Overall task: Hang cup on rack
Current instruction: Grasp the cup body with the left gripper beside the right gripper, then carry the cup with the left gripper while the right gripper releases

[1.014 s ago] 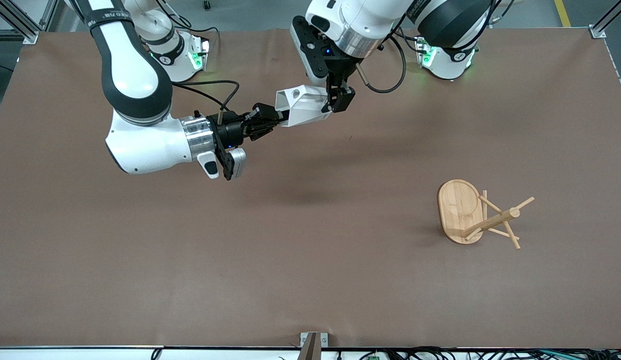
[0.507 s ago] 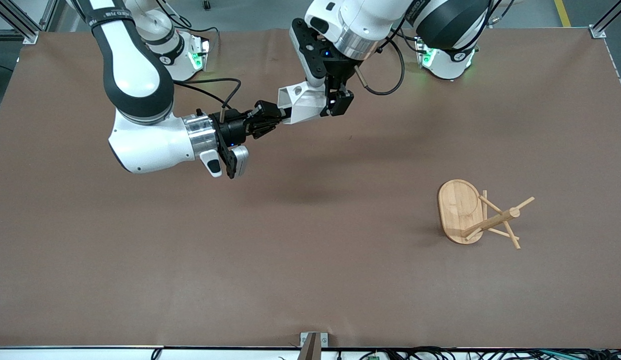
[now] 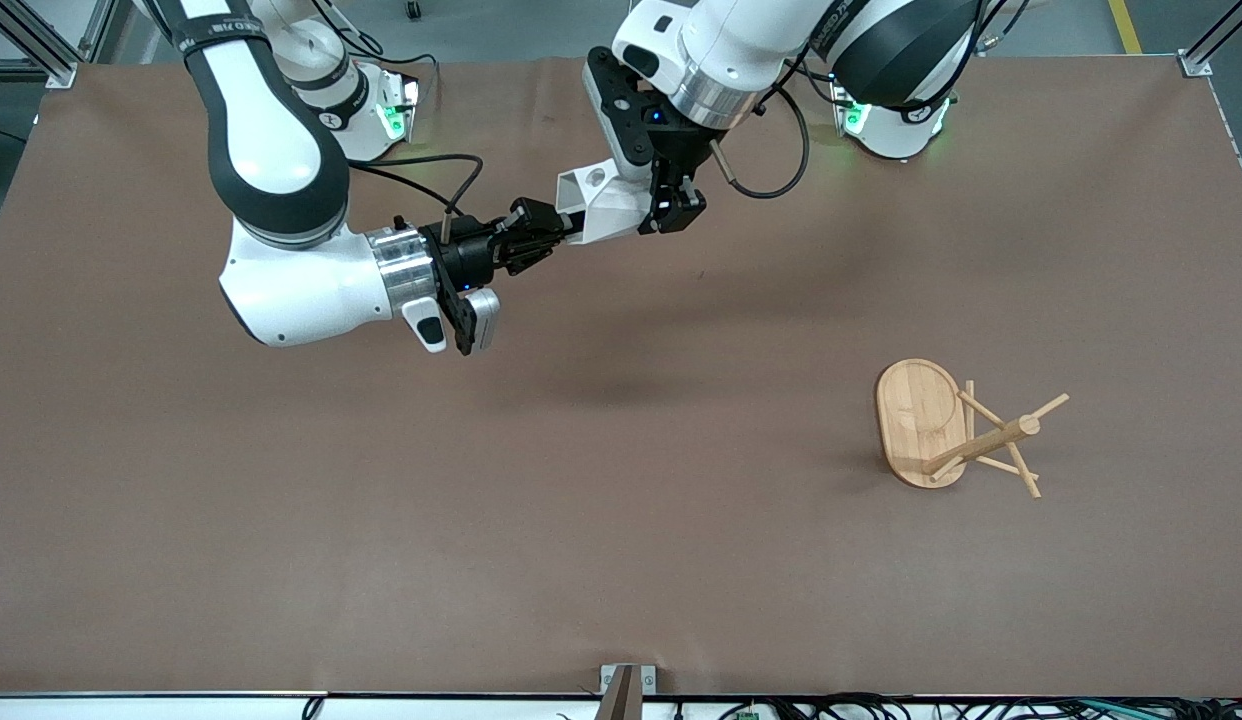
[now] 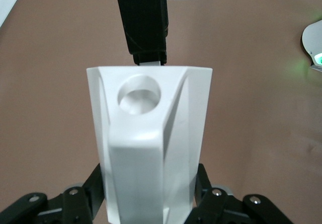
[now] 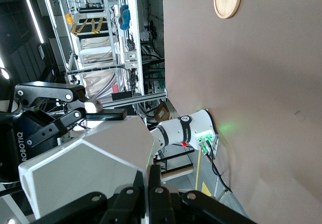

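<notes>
The white faceted cup (image 3: 603,205) hangs on its side in the air over the table's part near the robots' bases. My right gripper (image 3: 553,230) is shut on the cup's wall at the rim end. My left gripper (image 3: 671,208) is shut on the cup's narrow bottom end. In the left wrist view the cup (image 4: 151,133) fills the space between my left gripper's (image 4: 148,191) fingers, handle hole toward the camera. In the right wrist view the cup (image 5: 85,168) sits against my right gripper (image 5: 151,178). The bamboo rack (image 3: 921,420) is on the table toward the left arm's end, apart from both grippers.
The brown table (image 3: 621,520) stretches wide between the cup and the rack. The rack's oval base (image 5: 229,0) also shows in the right wrist view. The right arm's finger (image 4: 143,22) shows in the left wrist view, over the cup's rim.
Both grippers and the cup between them have stayed about in place. The rack has not moved.
</notes>
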